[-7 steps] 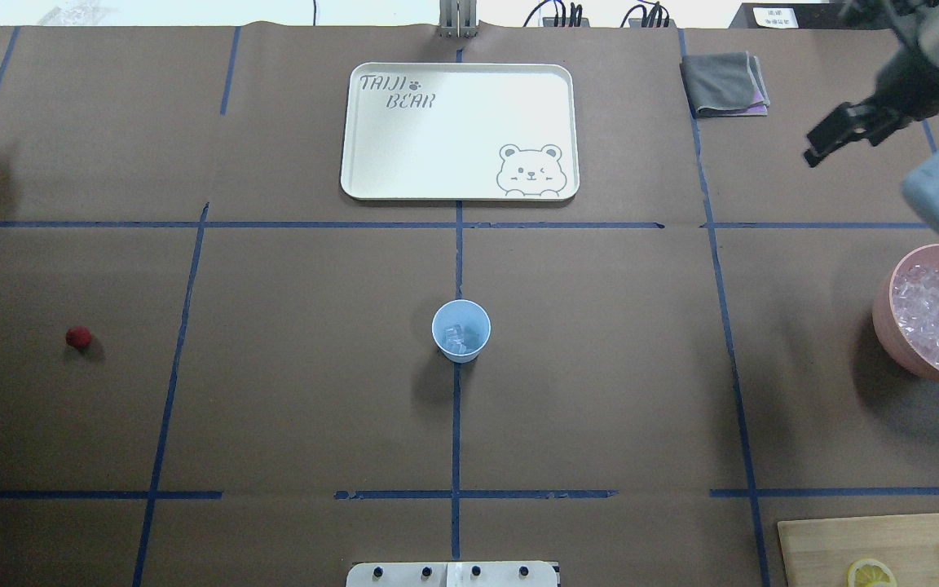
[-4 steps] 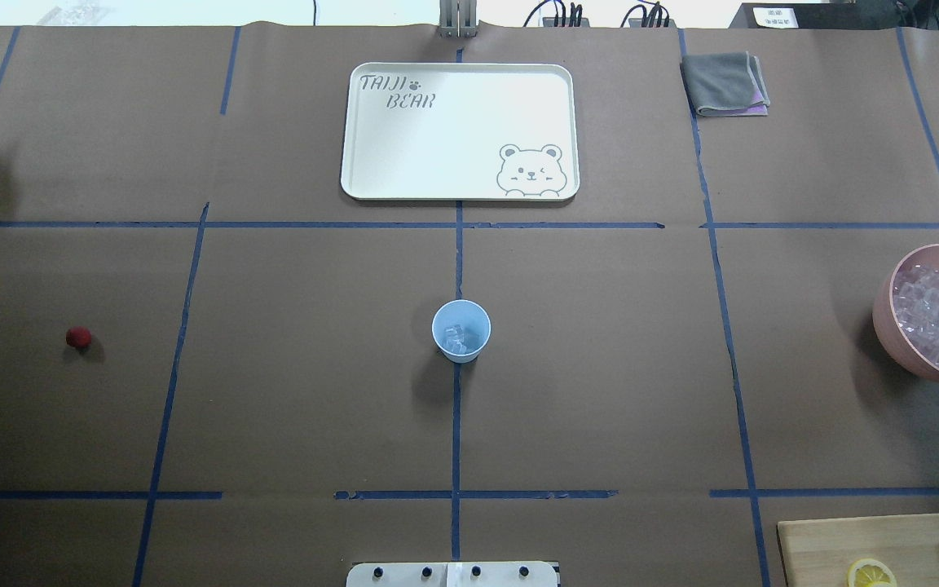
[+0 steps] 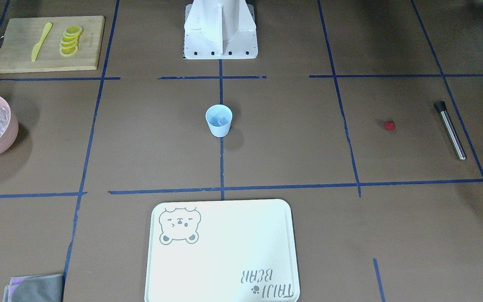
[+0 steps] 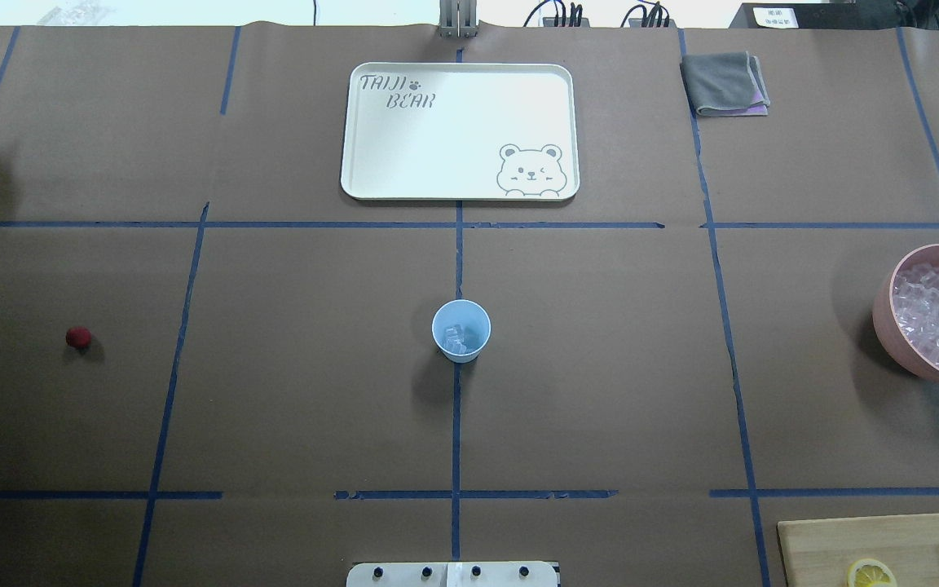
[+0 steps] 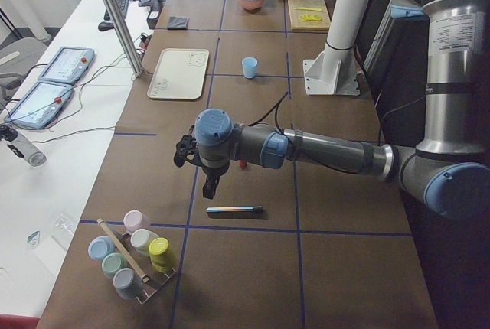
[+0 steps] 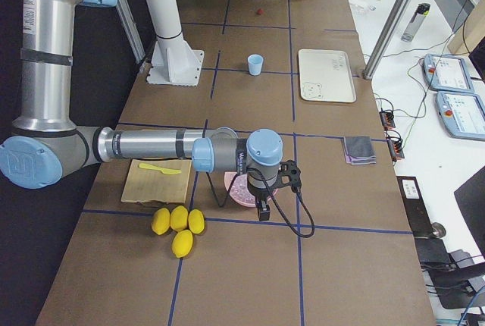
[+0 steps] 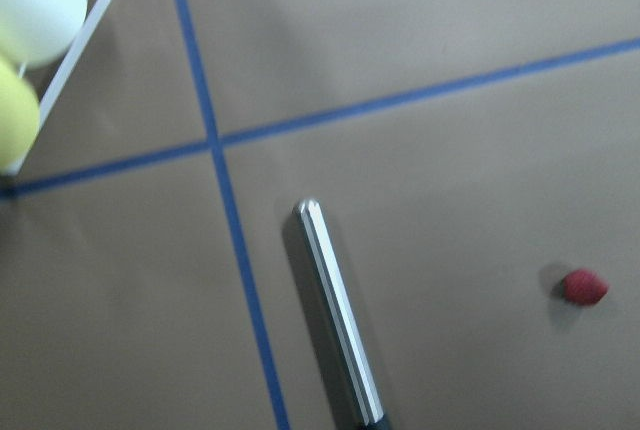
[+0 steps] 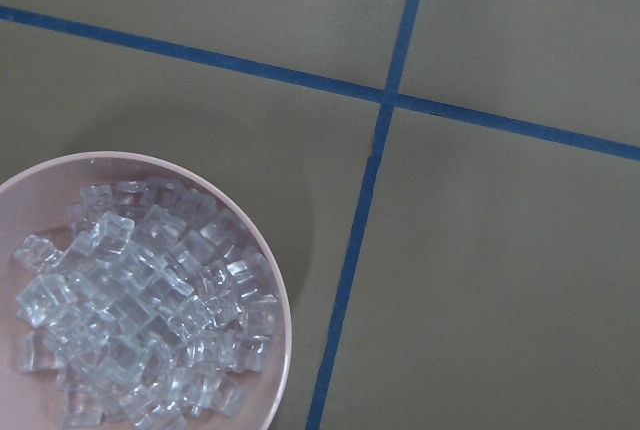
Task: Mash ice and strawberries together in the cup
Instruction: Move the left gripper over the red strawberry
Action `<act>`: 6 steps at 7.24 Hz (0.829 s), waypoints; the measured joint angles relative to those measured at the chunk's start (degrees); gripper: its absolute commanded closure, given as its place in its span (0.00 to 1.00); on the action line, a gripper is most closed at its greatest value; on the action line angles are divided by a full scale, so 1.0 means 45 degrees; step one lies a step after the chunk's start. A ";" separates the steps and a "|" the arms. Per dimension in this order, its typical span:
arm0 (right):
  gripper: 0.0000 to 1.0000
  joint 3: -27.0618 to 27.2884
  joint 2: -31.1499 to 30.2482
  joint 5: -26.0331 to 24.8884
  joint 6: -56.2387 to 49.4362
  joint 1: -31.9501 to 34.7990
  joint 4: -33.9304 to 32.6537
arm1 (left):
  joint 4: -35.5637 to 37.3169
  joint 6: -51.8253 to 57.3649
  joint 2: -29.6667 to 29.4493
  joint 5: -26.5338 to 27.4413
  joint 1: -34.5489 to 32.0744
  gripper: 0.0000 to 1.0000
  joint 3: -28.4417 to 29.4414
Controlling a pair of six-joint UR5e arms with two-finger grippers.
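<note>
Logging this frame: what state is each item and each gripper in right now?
cup: upright, a few ice cubes inside, no berry.
strawberry: outside the cup, unheld.
muddler: lying flat, unheld.
pink bowl: upright, heaped with ice.
lemon slices: fanned on the cutting board.
cloth: folded.
left gripper: near the muddler, open or shut unclear.
right gripper: by the pink bowl, open or shut unclear.

The light blue cup [image 4: 460, 329] stands upright at the centre of the overhead frame, mouth open upward. Several clear ice cubes [image 4: 456, 337] lie inside it. The small red strawberry [image 4: 78, 337] lies at mid-left, well apart from the cup.
</note>
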 measured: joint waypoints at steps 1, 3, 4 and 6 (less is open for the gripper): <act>0.01 -0.0018 0.0000 -0.0006 0.0060 0.0011 0.0049 | -0.0957 -0.1061 -0.0021 0.0041 0.0870 0.00 -0.0104; 0.01 -0.0024 0.0014 -0.0009 0.0089 0.0019 0.0070 | -0.2139 -0.3829 -0.0004 0.1027 0.3006 0.00 -0.0232; 0.01 -0.0001 0.0011 -0.0010 0.0091 0.0020 0.0072 | -0.2493 -0.5351 0.0001 0.2003 0.4147 0.00 -0.0241; 0.01 0.0012 -0.0013 -0.0010 0.0092 0.0021 0.0073 | -0.3205 -0.7625 0.0001 0.3400 0.6023 0.00 -0.0141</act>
